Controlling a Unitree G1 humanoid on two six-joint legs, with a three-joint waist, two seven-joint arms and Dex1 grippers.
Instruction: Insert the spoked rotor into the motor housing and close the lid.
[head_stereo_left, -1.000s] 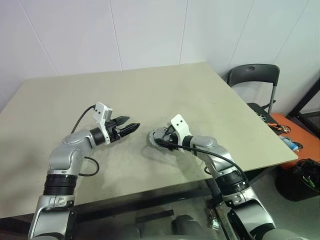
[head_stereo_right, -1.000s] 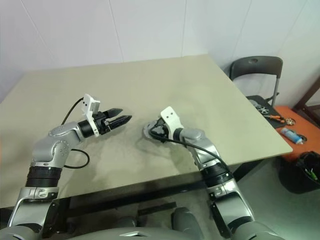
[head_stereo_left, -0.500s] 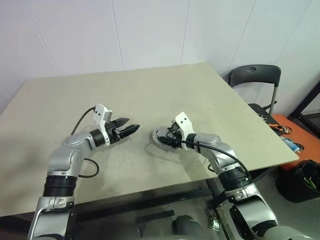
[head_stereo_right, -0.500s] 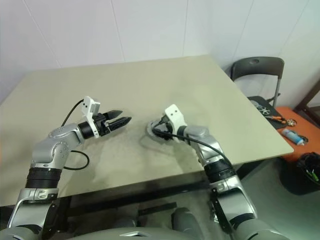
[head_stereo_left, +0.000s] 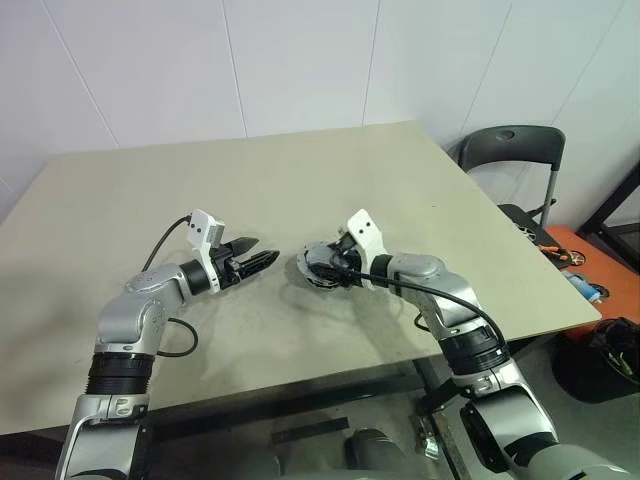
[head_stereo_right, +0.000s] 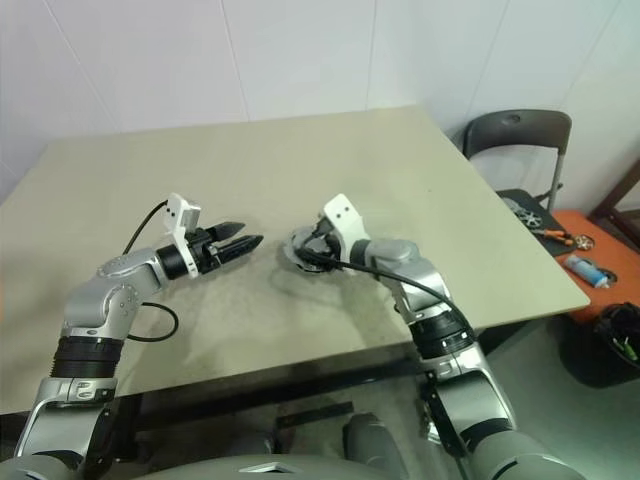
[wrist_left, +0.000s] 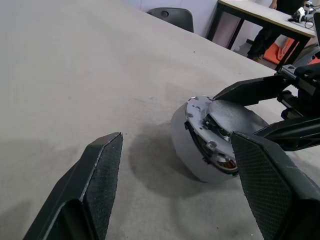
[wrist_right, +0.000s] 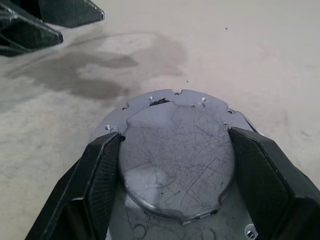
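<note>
Motor housing (head_stereo_left: 318, 268) sits tilted near the middle of the tan table (head_stereo_left: 300, 180), clamped between the right gripper's (wrist_right: 170, 165) two black fingers, which press on opposite sides of the scratched round lid (wrist_right: 176, 152) on the housing's upper face. Just beside it, the left gripper (head_stereo_left: 262, 260) hovers over the table, pointing at the housing with its jaws apart and holding nothing.

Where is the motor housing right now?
The squat round silver-grey metal motor housing sits tilted near the middle of the beige table, gripped between the fingers of the right claw, with the open left claw just to its left.
</note>
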